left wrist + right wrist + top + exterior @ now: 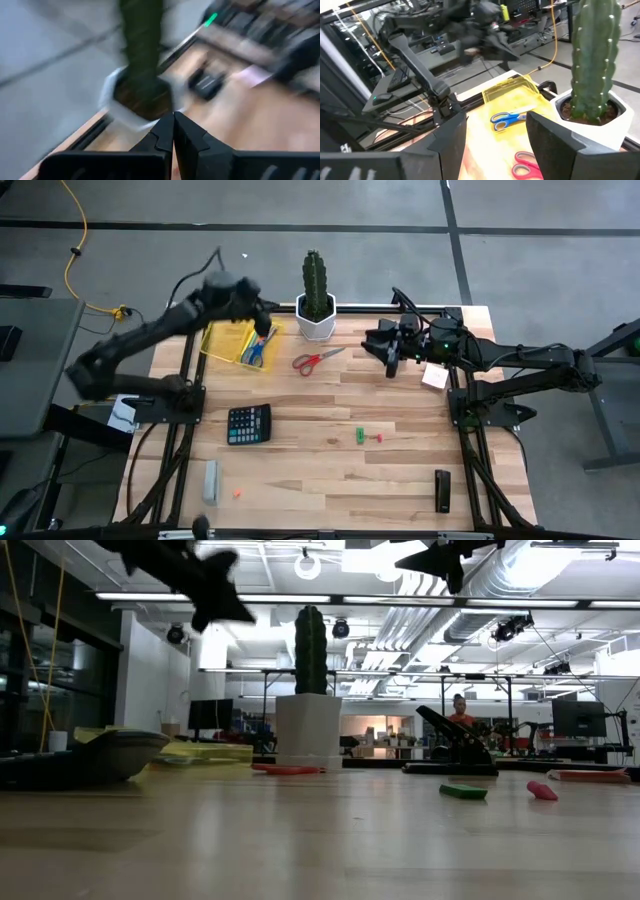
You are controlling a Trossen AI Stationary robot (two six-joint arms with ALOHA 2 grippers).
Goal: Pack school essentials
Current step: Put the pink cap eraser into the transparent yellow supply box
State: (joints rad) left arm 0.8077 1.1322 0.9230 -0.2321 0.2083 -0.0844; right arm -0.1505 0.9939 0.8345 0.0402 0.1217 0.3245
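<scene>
A yellow pouch point(232, 340) lies at the table's far left, and the blue-handled scissors point(255, 356) rest on its near right corner. The red-handled scissors point(318, 359) lie flat on the wood to the right of it. A green piece point(360, 436) and a small red piece point(379, 438) lie mid-table. A small white block point(434, 376) sits at the right edge. My left gripper point(268, 332) hangs shut and empty above the pouch's right edge. My right gripper point(495, 120) stands open and empty, high over the far right, pointing toward the scissors.
A potted cactus point(316, 298) stands at the far edge between the two arms. A black calculator point(249, 423), a pale grey bar point(210, 480), a tiny orange piece point(237, 493) and a black oblong object point(442, 490) lie on the near half.
</scene>
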